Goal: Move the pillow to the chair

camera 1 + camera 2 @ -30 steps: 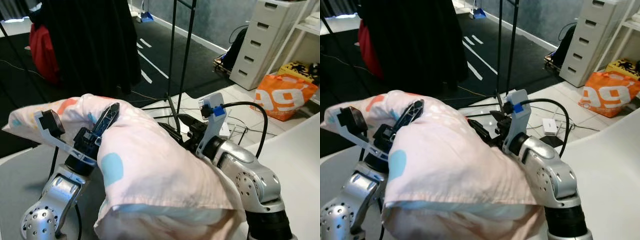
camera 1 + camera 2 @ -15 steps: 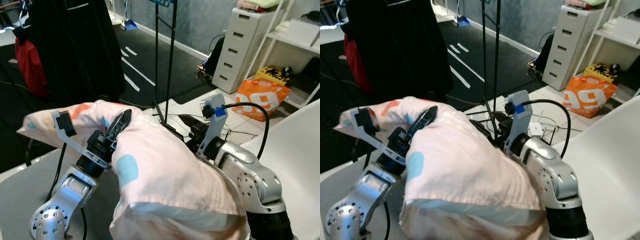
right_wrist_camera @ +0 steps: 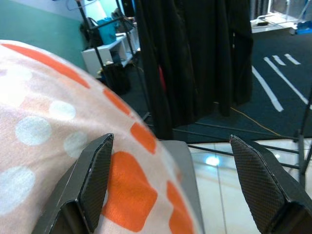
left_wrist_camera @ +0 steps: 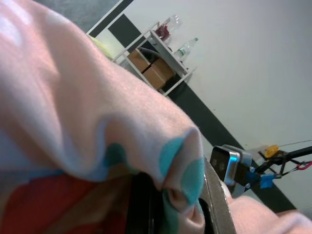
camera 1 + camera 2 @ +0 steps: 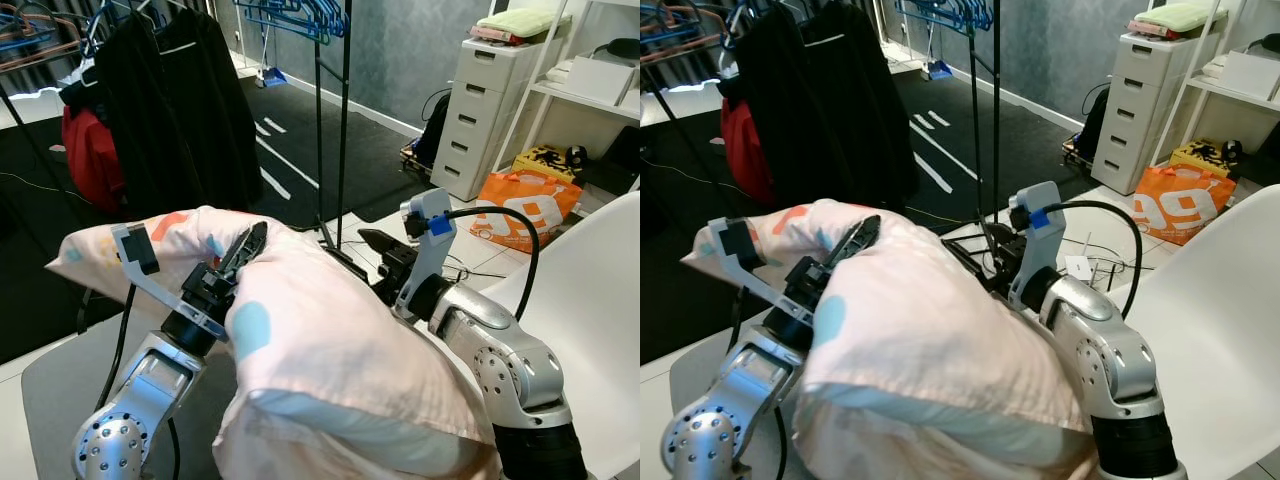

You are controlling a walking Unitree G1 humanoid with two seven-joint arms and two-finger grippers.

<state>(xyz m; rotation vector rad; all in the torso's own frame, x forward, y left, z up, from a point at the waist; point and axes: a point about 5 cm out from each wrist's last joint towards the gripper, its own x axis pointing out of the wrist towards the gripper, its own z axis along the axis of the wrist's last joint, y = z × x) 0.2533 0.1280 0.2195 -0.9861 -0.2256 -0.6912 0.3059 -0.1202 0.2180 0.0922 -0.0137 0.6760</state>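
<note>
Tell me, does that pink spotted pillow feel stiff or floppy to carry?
Probably floppy: the pillow sags and folds over both arms. Likely light for its bulk, since a pinch of fabric in the left pincer helps hold it up. The right pincer is open against it, so it might slide there.

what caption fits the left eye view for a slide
Both grippers, left and right, carry a pink pillow beside a white chair.

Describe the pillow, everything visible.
The pale pink fabric pillow, printed with teal, orange and white dots, is soft, creased and sagging, carried between both arms in front of the robot. The left pincer is shut on a fold of it; the right pincer stands open with the fabric against one finger. A white plastic chair stands to its right.
</note>
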